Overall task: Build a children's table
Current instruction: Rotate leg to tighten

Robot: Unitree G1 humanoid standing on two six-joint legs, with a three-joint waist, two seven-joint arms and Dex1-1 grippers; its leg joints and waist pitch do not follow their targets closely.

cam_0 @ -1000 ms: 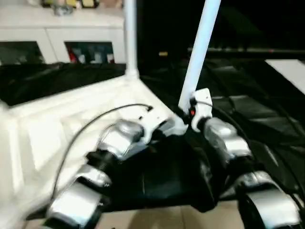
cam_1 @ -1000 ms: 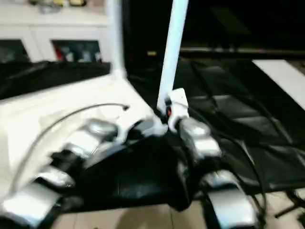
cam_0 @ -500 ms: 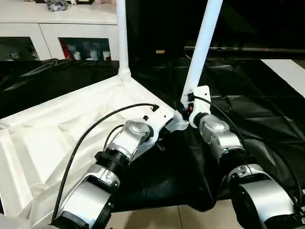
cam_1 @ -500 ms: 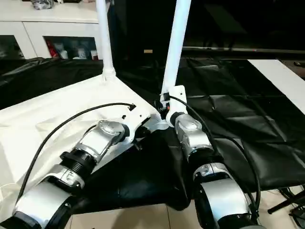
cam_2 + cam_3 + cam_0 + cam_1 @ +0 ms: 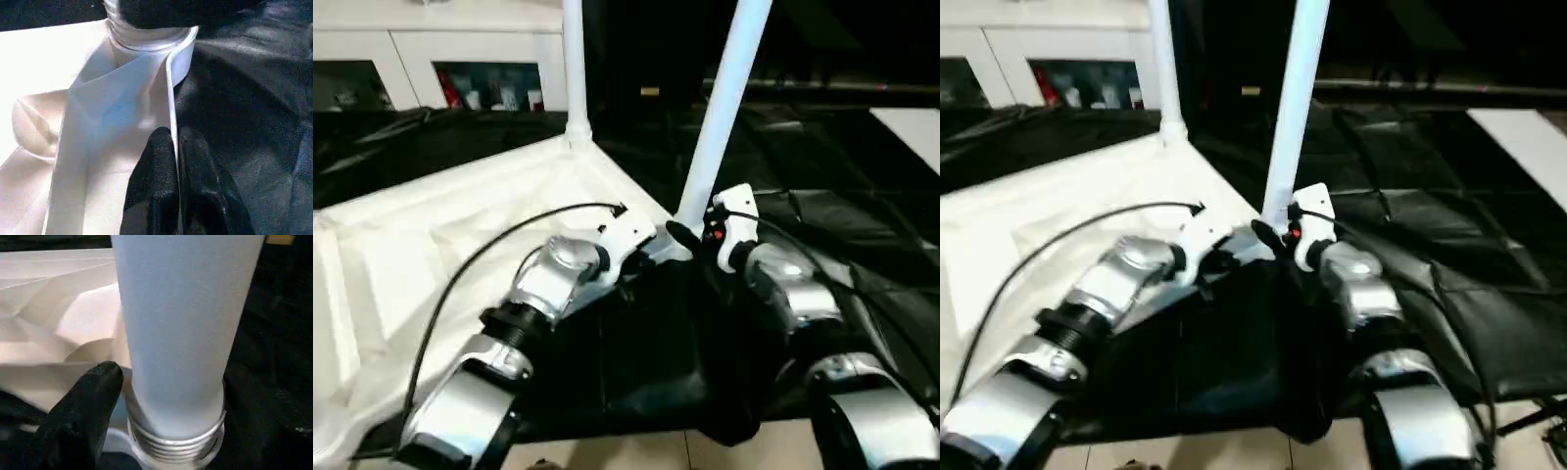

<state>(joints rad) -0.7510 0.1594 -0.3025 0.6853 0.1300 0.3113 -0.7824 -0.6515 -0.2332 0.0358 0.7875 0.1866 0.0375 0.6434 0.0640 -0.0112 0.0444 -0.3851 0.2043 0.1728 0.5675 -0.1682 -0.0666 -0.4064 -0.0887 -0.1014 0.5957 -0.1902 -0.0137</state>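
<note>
Nearest, two silver forearms reach out over the black-draped worktop (image 5: 862,245). The tabletop (image 5: 431,245) lies upside down on the left of it, ribs up. At its near right corner the left hand (image 5: 175,147) has its two black fingers pinched tight on the thin rim wall. Just beyond, the right hand (image 5: 690,238) sits against the base of the near leg (image 5: 720,108), one black finger (image 5: 78,416) touching it; I can't tell how wide it's spread. Further back, a second leg (image 5: 574,64) stands upright in the far corner. Behind, white cabinets (image 5: 431,69).
</note>
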